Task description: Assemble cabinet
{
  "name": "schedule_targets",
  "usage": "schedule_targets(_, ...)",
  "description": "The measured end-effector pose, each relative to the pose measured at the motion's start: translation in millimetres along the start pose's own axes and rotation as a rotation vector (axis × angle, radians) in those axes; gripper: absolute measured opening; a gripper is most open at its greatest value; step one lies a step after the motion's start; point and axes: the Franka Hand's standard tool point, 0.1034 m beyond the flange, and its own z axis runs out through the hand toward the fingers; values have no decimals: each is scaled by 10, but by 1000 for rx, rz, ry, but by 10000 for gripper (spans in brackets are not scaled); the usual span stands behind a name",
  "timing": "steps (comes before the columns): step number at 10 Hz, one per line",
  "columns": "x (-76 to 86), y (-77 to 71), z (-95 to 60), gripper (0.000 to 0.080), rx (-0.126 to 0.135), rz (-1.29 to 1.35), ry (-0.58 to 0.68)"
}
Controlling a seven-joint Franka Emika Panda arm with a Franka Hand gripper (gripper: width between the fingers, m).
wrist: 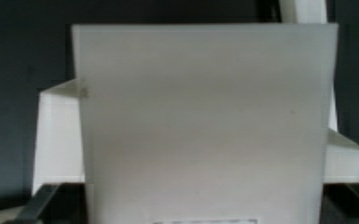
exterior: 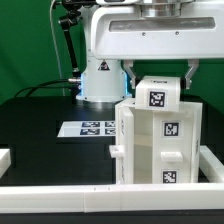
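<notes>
- The hand hangs over the top of the cabinet, its two fingers spread wide with one on each side of the small raised top block.
- The fingers grip that block.
- The cabinet stands upright on the black desk, toward the exterior view's right, tags on its faces.
- In the wrist view a pale flat panel fills most of the picture.
- The marker board lies flat just beside the cabinet, on the exterior view's left.
</notes>
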Motion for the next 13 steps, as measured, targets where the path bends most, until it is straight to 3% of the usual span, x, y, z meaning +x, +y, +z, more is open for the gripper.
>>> schedule_targets(3,-18,-40,2,566,1,214,-1)
schedule_targets(8,-16,-101,6,566,39,602,-3)
schedule_targets(11,-47,-168,12,566,48,765,-17)
schedule_targets(12,-49,-169,13,743,48,739,-17)
schedule_targets(13,-61,-182,8,743,51,740,-19)
